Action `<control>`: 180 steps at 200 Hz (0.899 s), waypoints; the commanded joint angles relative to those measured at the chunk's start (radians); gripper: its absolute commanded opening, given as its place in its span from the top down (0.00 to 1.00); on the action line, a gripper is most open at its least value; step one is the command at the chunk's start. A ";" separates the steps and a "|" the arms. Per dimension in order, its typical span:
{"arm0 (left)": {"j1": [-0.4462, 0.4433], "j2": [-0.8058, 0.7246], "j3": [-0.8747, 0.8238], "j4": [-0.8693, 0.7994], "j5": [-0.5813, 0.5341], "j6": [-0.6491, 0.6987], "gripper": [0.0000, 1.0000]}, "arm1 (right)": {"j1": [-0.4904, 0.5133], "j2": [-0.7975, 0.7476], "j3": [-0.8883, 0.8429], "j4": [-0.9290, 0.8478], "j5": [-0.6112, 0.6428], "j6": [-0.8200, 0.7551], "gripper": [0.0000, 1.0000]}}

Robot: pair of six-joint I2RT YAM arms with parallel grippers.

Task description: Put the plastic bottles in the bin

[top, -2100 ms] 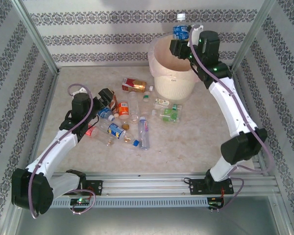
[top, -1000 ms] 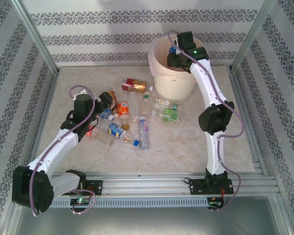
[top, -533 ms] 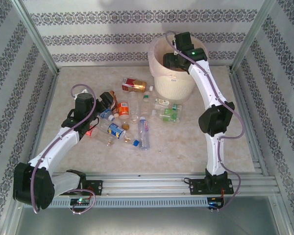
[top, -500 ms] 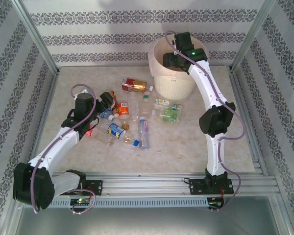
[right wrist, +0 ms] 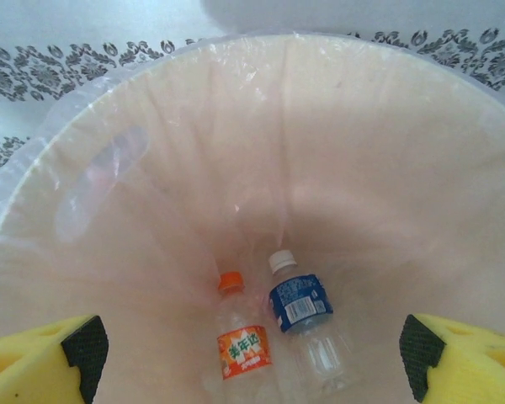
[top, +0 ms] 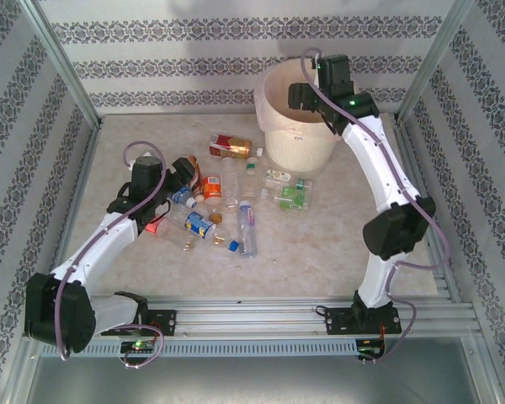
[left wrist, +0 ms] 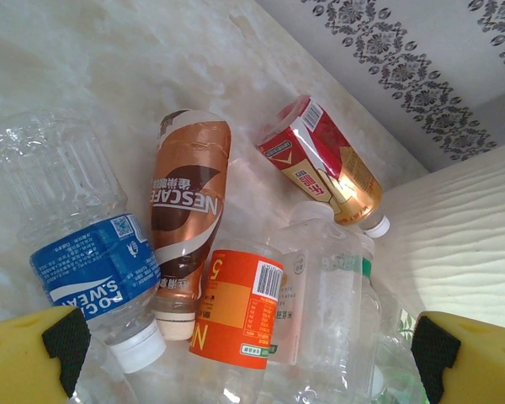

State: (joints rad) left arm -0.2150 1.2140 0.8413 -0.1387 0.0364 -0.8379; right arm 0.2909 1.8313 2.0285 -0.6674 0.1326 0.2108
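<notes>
Patterned wallpaper on three sides; pale marbled table underneath. Clock is read on the overhead view, 12 at the far wall.

Right gripper: over the mouth of the bin, about 1 o'clock on the table. Yellow pads wide apart, nothing between them. Two bottles lie side by side on the bin floor directly below, caps toward 12 in the wrist view. Orange-cap bottle has an orange label; white-cap bottle, blue label, lies just at its 3 o'clock side. Thin liner drapes the rim.

Left gripper: about 9 o'clock on the table, at the 9 o'clock edge of the pile. Its pads spread wide, empty, over the bottles. Wrist view, from 9 round to 3:
- Pocari bottle, blue label
- Nescafe bottle, brown, touching it
- orange-label bottle
- red-gold bottle toward 1
- clear bottle
- bin wall at the 3 o'clock edge

Pile: loose on the table from centre toward 10 o'clock. Green-label bottles lie nearest the bin, at its 6 o'clock.
</notes>
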 commanded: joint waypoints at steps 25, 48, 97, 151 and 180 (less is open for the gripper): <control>-0.007 0.117 0.119 -0.123 0.023 -0.027 0.00 | 0.036 -0.272 -0.329 0.272 -0.065 0.045 0.03; -0.010 0.178 0.154 -0.088 0.115 -0.024 0.00 | 0.066 -0.383 -0.494 0.368 -0.061 0.041 0.02; -0.080 0.297 0.300 -0.192 0.134 0.074 0.00 | 0.102 -0.583 -0.807 0.563 -0.068 0.097 0.02; -0.187 0.477 0.526 -0.384 0.056 0.212 0.00 | 0.110 -0.707 -0.976 0.636 -0.019 0.095 0.02; -0.243 0.610 0.681 -0.502 -0.041 0.267 0.00 | 0.103 -0.745 -1.006 0.632 0.021 0.089 0.02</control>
State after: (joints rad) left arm -0.4133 1.7412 1.4193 -0.4828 0.0944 -0.6636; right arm 0.3908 1.1316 1.0496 -0.0887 0.0978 0.2901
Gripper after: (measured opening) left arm 0.995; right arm 0.979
